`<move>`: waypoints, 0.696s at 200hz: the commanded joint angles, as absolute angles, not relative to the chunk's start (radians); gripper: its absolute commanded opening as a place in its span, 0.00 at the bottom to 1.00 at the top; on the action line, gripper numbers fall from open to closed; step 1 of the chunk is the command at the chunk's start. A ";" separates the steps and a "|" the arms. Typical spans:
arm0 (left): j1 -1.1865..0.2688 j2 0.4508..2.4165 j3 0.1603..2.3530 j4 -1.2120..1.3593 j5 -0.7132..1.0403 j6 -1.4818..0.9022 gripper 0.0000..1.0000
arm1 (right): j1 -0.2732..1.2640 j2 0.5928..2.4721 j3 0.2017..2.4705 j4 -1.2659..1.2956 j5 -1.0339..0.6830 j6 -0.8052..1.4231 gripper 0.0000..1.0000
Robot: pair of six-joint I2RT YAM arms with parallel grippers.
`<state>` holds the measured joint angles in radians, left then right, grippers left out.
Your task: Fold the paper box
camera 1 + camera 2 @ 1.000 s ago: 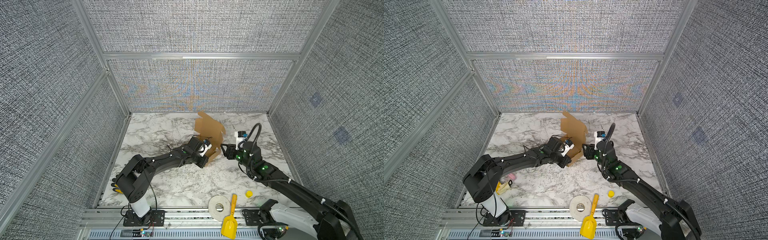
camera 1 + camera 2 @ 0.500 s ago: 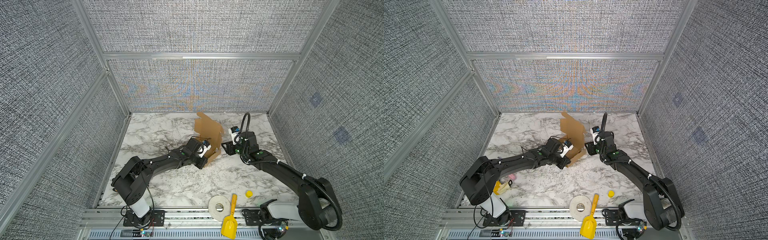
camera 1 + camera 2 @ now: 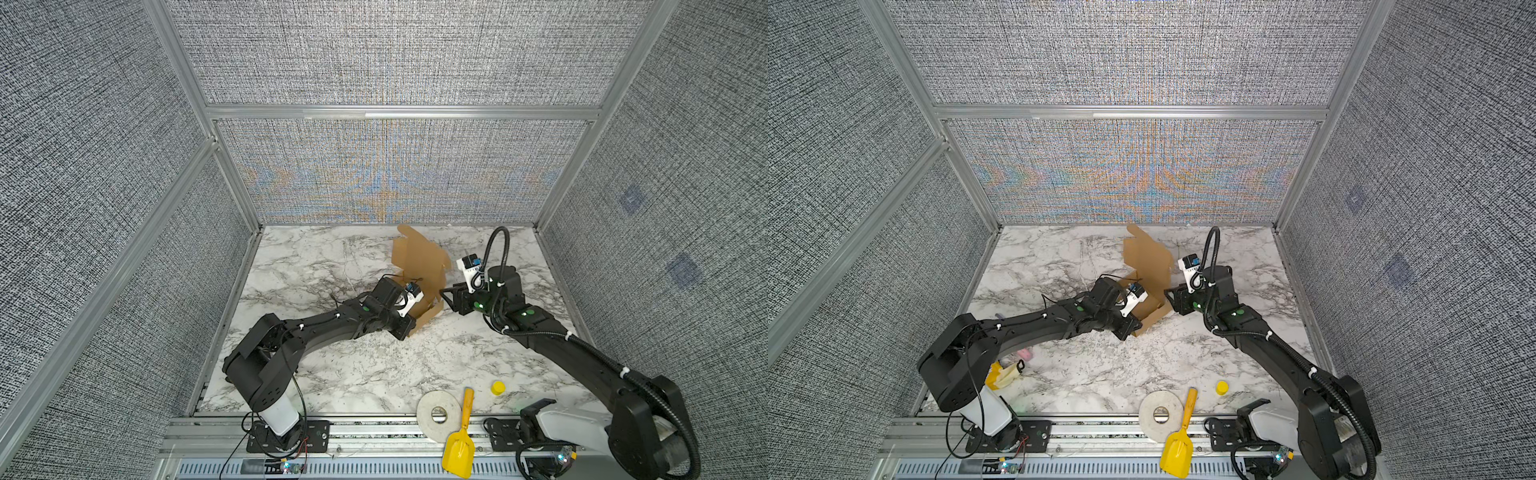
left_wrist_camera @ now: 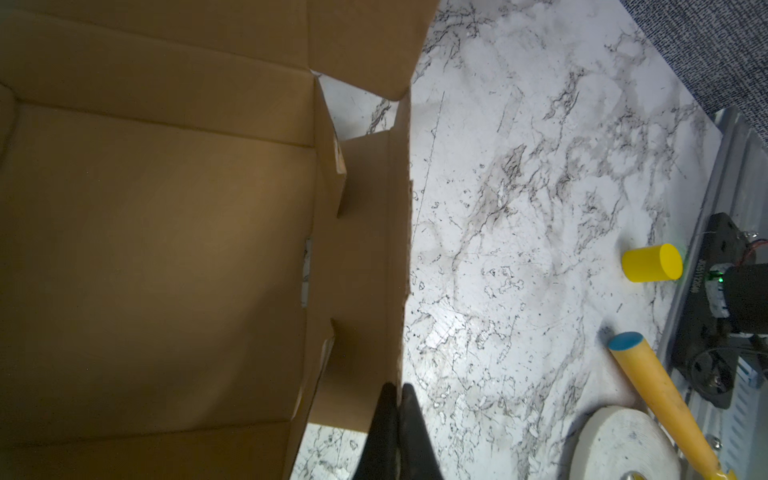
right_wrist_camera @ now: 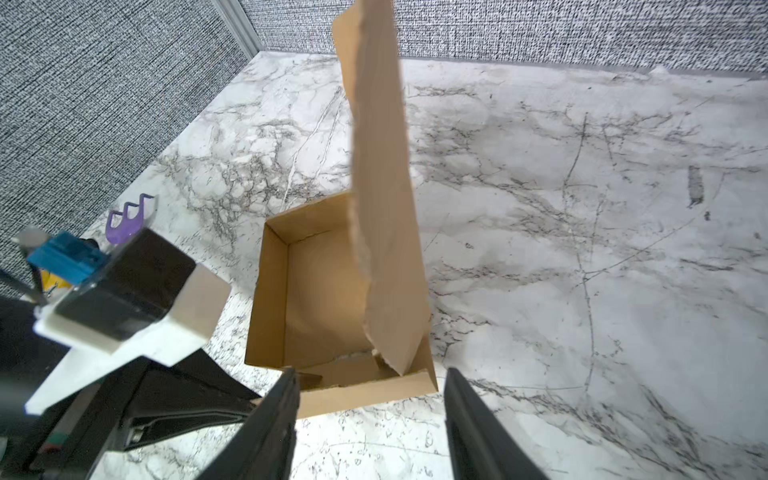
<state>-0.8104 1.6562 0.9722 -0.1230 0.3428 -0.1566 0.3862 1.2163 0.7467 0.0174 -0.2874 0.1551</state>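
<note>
Since half a second ago the right arm (image 3: 540, 328) has stayed raised. The paper box (image 3: 419, 266), plain brown corrugated card, sits unmoved near the marbled worktop's (image 3: 332, 365) back edge. The left gripper (image 4: 397, 399) pinches its side wall tight. The right gripper (image 5: 370, 376) stands half open, empty, fingers in the air beside the raised lid.

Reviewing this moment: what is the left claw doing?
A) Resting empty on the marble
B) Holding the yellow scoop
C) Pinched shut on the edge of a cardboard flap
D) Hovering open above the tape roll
C: the left wrist view shows the left claw closed on the edge of a side flap of the paper box.
</note>
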 commanded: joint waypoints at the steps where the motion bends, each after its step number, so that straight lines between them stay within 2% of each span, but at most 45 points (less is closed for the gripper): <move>1: -0.812 1.657 0.976 -0.113 0.345 -0.150 0.04 | 0.389 1.249 0.763 0.069 -0.272 0.169 0.58; 31: -0.824 1.662 0.976 -0.110 0.349 -0.137 0.04 | 0.396 1.316 0.791 0.098 -0.272 0.150 0.56; 103: -0.824 1.649 0.974 -0.114 0.349 -0.137 0.03 | 0.365 1.360 0.820 0.021 -0.272 0.063 0.26; 139: -0.824 1.640 0.962 -0.108 0.358 -0.128 0.04 | 0.334 1.358 0.825 -0.003 -0.302 0.021 0.18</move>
